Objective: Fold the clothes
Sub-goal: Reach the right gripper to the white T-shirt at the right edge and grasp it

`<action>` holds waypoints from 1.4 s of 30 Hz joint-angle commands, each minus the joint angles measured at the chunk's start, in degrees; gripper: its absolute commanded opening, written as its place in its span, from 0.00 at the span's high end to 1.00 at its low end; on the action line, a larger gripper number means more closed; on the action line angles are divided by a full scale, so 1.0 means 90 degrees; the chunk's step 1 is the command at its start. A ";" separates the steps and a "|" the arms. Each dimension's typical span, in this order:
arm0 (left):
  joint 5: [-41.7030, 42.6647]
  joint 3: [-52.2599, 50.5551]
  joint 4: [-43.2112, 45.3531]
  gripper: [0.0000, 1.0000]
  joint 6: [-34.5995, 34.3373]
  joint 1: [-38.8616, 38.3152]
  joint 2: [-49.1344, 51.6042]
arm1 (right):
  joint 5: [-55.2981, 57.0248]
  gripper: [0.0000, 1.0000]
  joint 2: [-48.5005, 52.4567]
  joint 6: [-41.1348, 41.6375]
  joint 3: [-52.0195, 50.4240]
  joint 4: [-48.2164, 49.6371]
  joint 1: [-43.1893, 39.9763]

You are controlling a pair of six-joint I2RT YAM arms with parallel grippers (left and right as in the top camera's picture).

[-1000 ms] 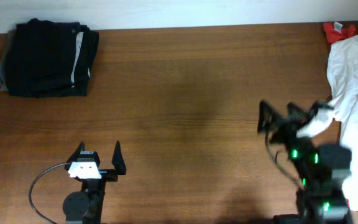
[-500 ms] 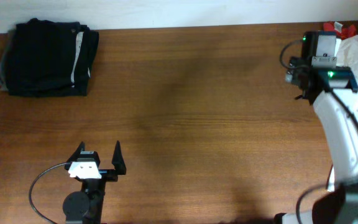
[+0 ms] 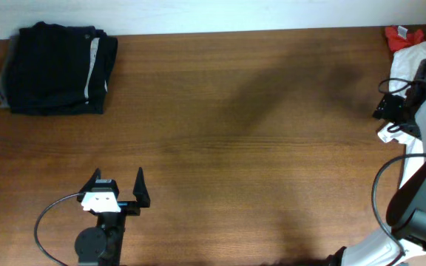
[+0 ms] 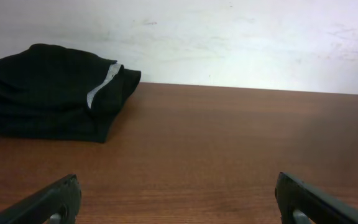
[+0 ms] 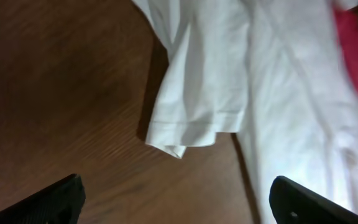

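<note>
place: I work at a robot test bench | signs: wooden table, plain white wall, my left arm, folded dark garments

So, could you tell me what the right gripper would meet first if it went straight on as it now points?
Most likely the white T-shirt: its sleeve hem lies ahead between the right gripper's open jaws, though depth is hard to judge.

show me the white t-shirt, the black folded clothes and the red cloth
white t-shirt (image 5: 197,87), right wrist view, on its sleeve
black folded clothes (image 3: 54,70), overhead view, middle of the stack
red cloth (image 3: 400,34), overhead view, its visible middle
</note>
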 commanded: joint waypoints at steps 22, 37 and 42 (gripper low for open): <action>-0.0044 -0.0036 -0.0005 0.01 0.0100 -0.0024 -0.0012 | -0.1003 0.18 0.1353 0.0070 0.0112 0.0423 -0.0325; -0.0044 -0.0036 -0.0005 0.01 0.0102 -0.0024 -0.0012 | -0.1003 0.37 0.1355 0.0070 0.0112 0.0539 -0.0325; -0.0044 -0.0036 -0.0005 0.01 0.0102 -0.0024 -0.0012 | -0.0993 0.23 0.1360 0.0070 0.0112 0.0542 -0.0325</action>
